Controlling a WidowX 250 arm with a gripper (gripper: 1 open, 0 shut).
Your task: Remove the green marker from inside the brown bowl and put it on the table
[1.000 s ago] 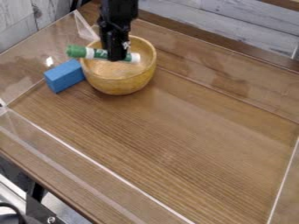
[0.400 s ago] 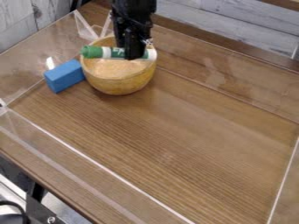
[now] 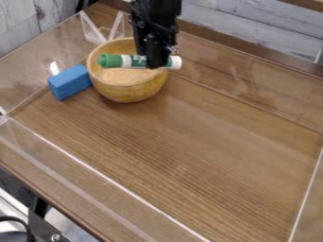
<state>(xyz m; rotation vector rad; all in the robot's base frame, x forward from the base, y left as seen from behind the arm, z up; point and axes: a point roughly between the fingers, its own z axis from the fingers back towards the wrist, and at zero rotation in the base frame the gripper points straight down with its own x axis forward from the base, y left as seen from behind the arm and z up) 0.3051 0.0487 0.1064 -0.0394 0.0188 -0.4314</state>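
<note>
The green marker (image 3: 120,61) lies level in the air over the brown bowl (image 3: 127,85), its left end above the bowl's hollow and its right end past the right rim. My gripper (image 3: 157,60) comes down from above and is shut on the marker's right half. The black fingers (image 3: 154,49) cover part of the green label. The bowl stands at the back left of the table (image 3: 190,151), and nothing shows inside it.
A blue block (image 3: 68,82) lies on the table just left of the bowl. Clear plastic walls (image 3: 38,142) run along the table's edges. Bare wood-grain surface stretches to the right of and in front of the bowl.
The gripper has carried the marker to the right. It went from hanging across the bowl's left side to hanging over the right rim.
</note>
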